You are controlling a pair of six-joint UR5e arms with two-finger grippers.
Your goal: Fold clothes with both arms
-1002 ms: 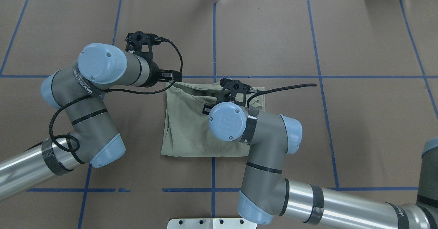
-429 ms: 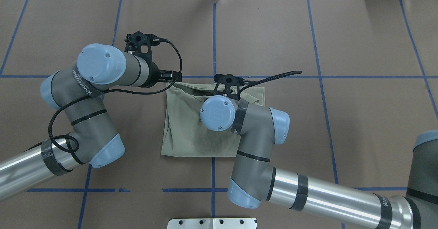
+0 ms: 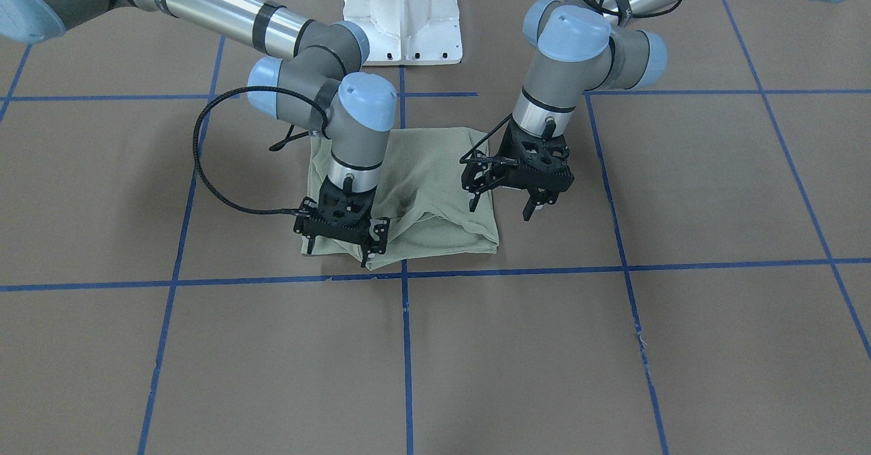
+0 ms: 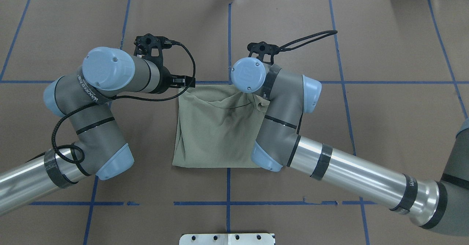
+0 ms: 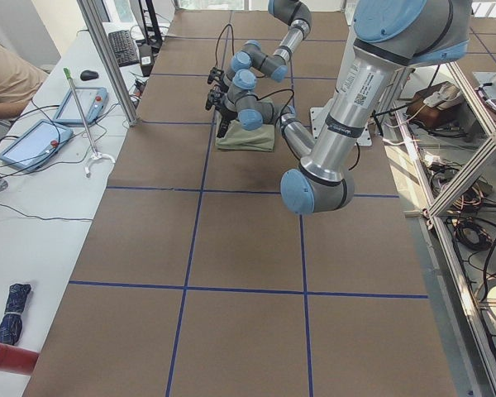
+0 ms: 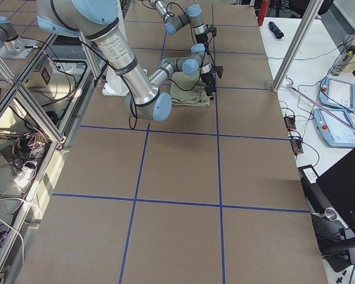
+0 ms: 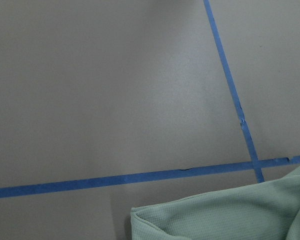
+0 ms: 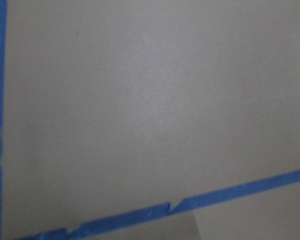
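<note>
Okay, green shirt (image 4: 216,127) sits folded and puckered on table (image 4: 366,36). In front view I see left tool (image 3: 500,209) and right tool (image 3: 338,254) spread wide; overhead partly hides the right one.

Light bright and even, from overhead. Brown paper-covered table (image 4: 384,36) uniformly lit, with only a soft, faint shadow beside the grey-jointed, silver-tubed right arm (image 3: 224,6). White glare streaks run along that tube. Right wrist view blurred: blue tape lines (image 8: 215,195) smeared. Left wrist view sharp, weave of the sage-green knit shirt (image 7: 230,215) legible. Both side views show wide-angle stretch at the edges.
</note>
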